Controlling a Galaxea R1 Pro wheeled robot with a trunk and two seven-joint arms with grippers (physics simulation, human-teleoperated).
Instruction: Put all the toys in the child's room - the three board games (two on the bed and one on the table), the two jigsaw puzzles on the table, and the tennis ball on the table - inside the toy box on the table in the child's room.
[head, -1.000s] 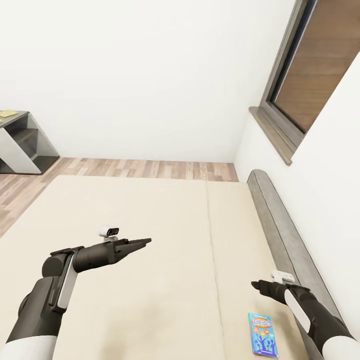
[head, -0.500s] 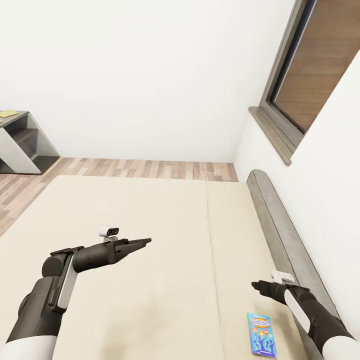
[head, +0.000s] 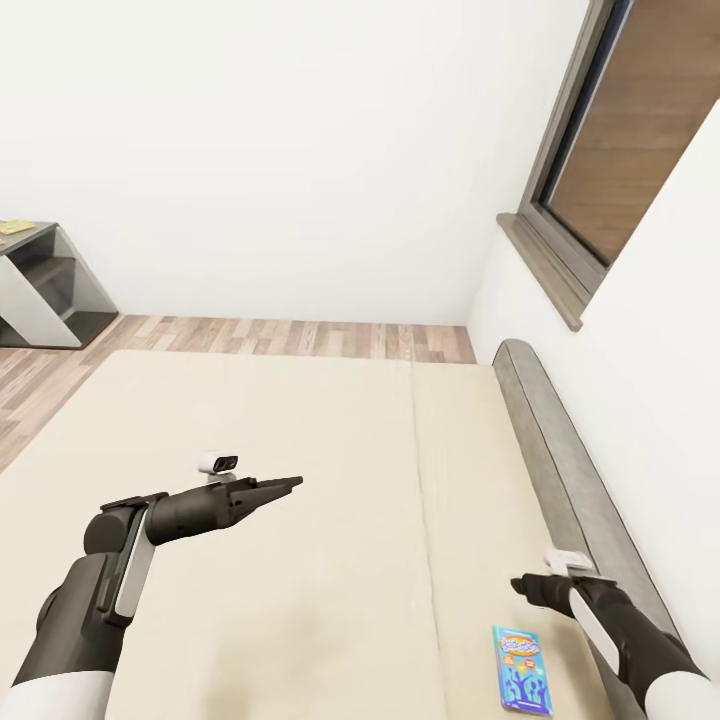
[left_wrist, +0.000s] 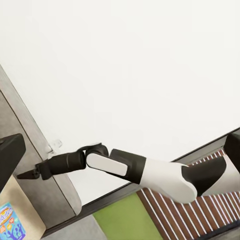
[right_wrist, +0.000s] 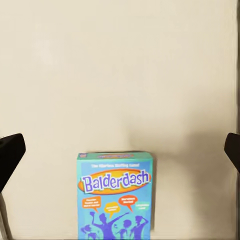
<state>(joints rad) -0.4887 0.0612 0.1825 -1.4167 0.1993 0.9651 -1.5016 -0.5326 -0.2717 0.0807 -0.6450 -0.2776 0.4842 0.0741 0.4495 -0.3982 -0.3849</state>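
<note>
A small blue board game (head: 522, 668) printed "Balderdash" (right_wrist: 115, 200) lies flat on the bed's cream mattress (head: 300, 430), near the dark grey frame (head: 560, 460). My right gripper (head: 522, 586) hovers just above and beyond the game, open, its dark fingertips (right_wrist: 10, 155) wide apart with nothing between them. From the left wrist view, the right arm (left_wrist: 130, 167) reaches over the blue game (left_wrist: 11, 220). My left gripper (head: 290, 484) hangs over the middle of the mattress, open and empty, far from the game.
A grey desk end (head: 45, 285) stands at the far left on the wood floor (head: 300, 338), with a flat yellowish thing (head: 12, 227) on top, too small to identify. A window with a wide sill (head: 545, 265) is on the right wall beside the bed.
My right gripper has dropped a little lower and nearer the blue board game. The left arm and the game have not moved.
</note>
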